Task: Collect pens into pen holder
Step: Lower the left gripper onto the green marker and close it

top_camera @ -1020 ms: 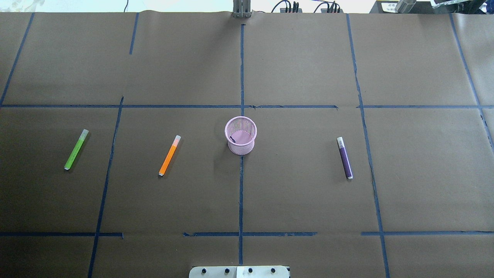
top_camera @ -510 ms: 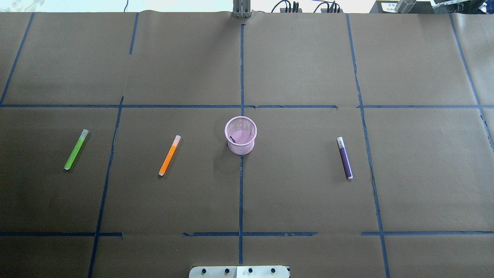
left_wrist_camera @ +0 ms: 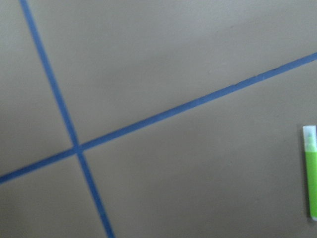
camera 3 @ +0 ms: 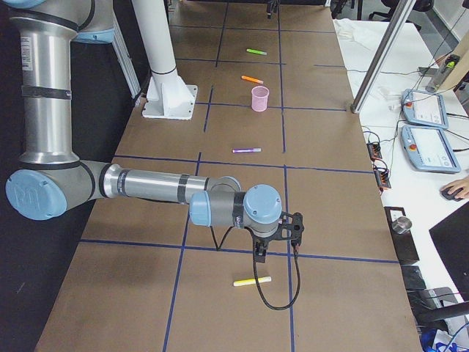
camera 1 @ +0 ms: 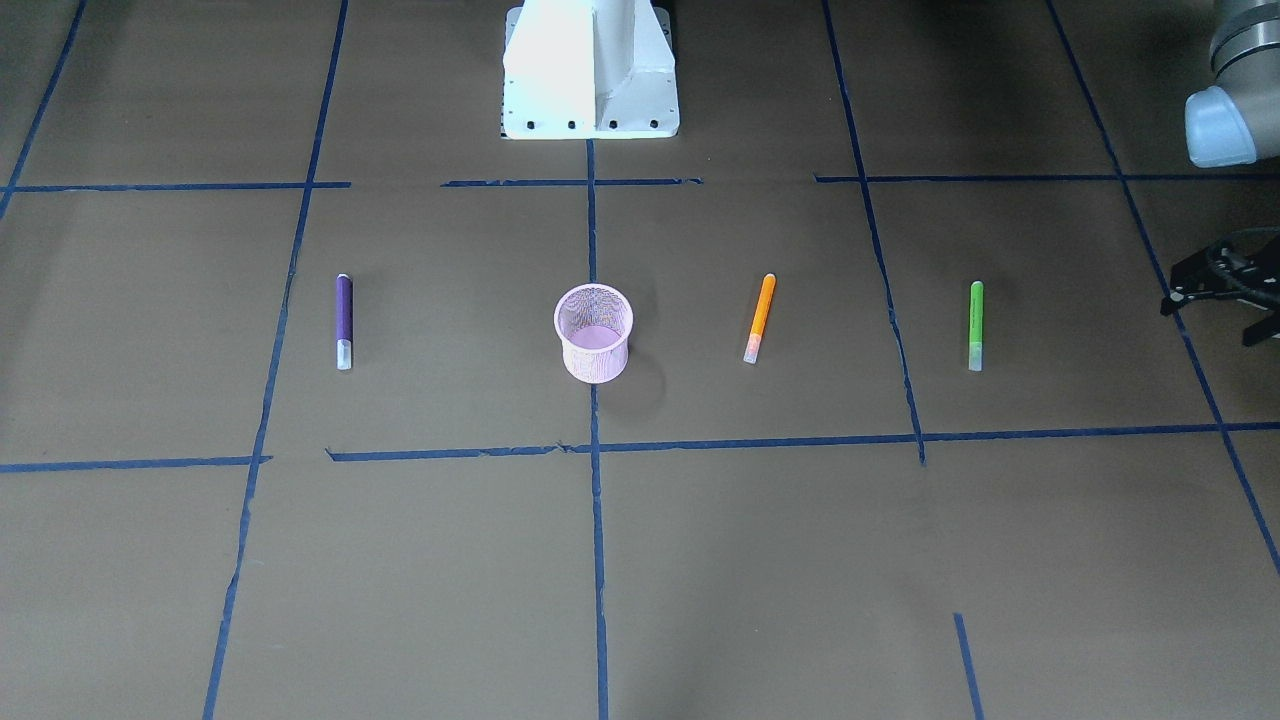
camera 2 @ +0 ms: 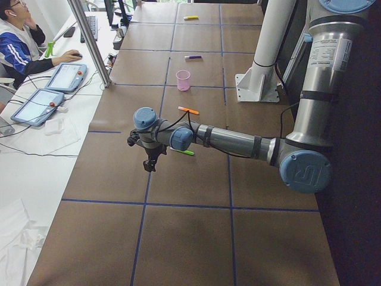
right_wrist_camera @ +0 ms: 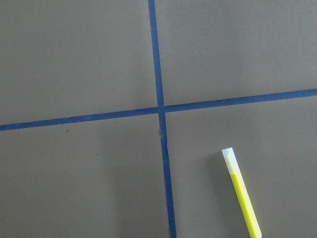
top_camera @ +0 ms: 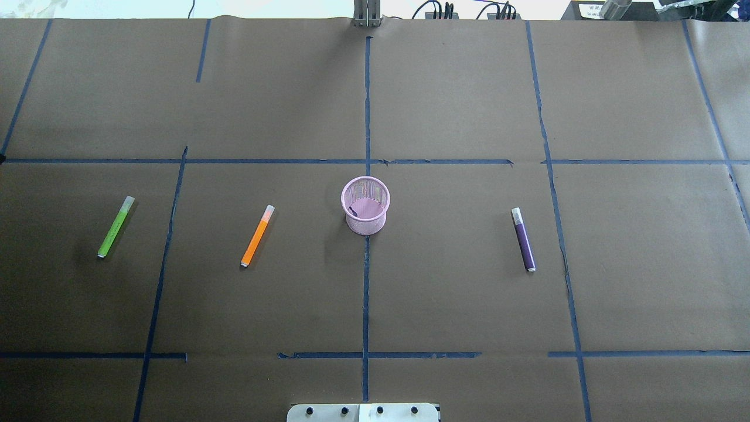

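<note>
The pink mesh pen holder (top_camera: 365, 205) stands upright at the table's middle. The orange pen (top_camera: 258, 236) and the green pen (top_camera: 115, 227) lie flat to its left, the purple pen (top_camera: 523, 239) to its right. The green pen also shows at the right edge of the left wrist view (left_wrist_camera: 311, 171). My left gripper (camera 1: 1215, 300) hovers beyond the green pen at the table's left end, half cut off; it is open. My right gripper (camera 3: 275, 242) hovers far off at the right end, and it is open.
A yellow pen (camera 3: 253, 281) lies on the table just beyond the right gripper and also shows in the right wrist view (right_wrist_camera: 241, 193). The robot's white base (camera 1: 590, 70) stands at the near middle edge. Blue tape lines cross the brown cover.
A dark sliver of the left gripper has come in at the overhead view's left edge. The pens and the holder have not moved.
</note>
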### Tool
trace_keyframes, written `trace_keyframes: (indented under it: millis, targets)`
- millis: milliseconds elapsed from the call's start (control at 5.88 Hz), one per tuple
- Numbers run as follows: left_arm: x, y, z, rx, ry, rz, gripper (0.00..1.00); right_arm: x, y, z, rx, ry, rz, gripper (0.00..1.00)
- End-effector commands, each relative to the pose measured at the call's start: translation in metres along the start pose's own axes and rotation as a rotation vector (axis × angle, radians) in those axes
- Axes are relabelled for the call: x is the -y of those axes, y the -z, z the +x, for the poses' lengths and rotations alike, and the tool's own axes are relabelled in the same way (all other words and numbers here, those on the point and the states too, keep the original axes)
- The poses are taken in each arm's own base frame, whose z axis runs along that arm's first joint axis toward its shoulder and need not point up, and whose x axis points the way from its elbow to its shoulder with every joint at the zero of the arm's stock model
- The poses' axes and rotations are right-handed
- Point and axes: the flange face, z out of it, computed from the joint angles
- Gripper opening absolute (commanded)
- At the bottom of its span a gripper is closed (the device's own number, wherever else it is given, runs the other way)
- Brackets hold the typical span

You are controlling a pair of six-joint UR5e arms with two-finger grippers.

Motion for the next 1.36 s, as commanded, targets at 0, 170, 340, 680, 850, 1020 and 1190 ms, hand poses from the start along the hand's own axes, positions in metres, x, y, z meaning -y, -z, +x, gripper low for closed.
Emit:
trace_keyframes:
  millis: [0,170,340,680,850,1020,1190]
  targets:
    - [0.015,-0.015,0.049,-0.001,0.055,0.029,1.00,-0.001,-0.004,-0.003,-0.001,0.034,0.014,1.00]
    - [0.017,-0.032,0.084,-0.005,0.104,0.018,1.00,0.000,-0.012,-0.009,-0.004,0.046,0.000,1.00]
    - [0.020,-0.052,0.116,0.015,0.128,0.051,1.00,0.001,-0.017,-0.014,-0.010,0.053,-0.010,1.00]
    - [0.013,-0.101,0.168,0.041,0.191,0.042,1.00,0.000,-0.018,-0.013,-0.010,0.055,-0.011,1.00]
    - [0.011,-0.112,0.173,0.067,0.186,0.044,1.00,0.000,-0.018,-0.013,-0.010,0.051,-0.012,1.00]
    - [0.010,-0.115,0.171,0.071,0.187,0.038,1.00,0.000,-0.018,-0.013,-0.009,0.047,-0.014,1.00]
    - [0.009,-0.123,0.175,0.072,0.181,0.025,1.00,0.002,-0.017,-0.014,-0.007,0.048,-0.014,1.00]
